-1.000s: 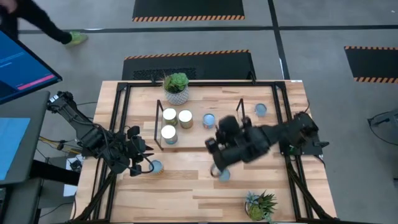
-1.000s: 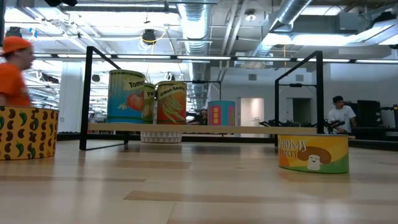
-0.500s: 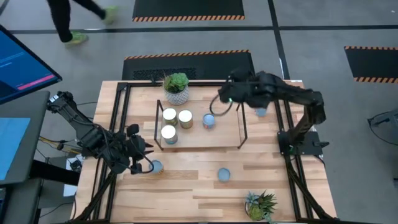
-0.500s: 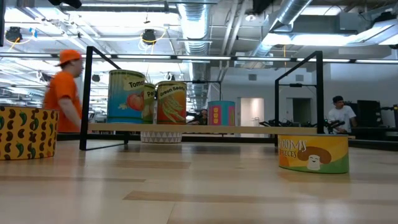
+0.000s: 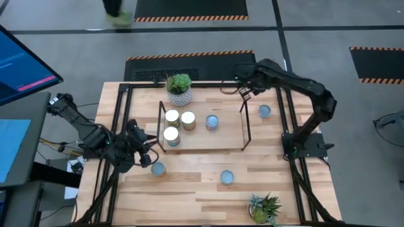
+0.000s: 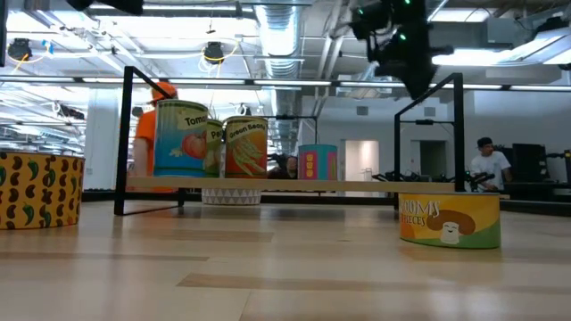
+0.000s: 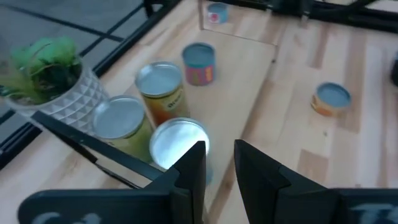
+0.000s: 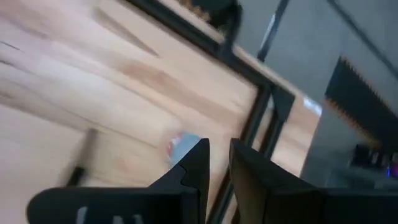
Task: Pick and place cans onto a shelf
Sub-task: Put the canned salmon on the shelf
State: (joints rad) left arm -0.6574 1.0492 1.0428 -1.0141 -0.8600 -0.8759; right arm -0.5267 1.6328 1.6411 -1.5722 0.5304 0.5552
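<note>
Four cans (image 5: 180, 125) on shelf (image 5: 227, 140), three loose on bench (image 5: 189, 189). Right gripper (image 5: 243, 90) above shelf's far end, empty, slightly parted. Left gripper (image 5: 146, 157) near a loose can (image 5: 158, 168), empty, slightly parted. Cans likely rigid, slick; grip sides mid-height.

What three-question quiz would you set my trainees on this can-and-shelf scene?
1. Count: how many cans stand on the shelf?
2. True or false: the spiky plant stands on the shelf.
3. Choose one: the left hand is nearest to which thing? A. the loose can on the tabletop; B. the spiky plant; C. the can beyond the shelf's right end.

Key: 1. Four. 2. False: it stands on the tabletop, near its front edge. 3. A.
</note>
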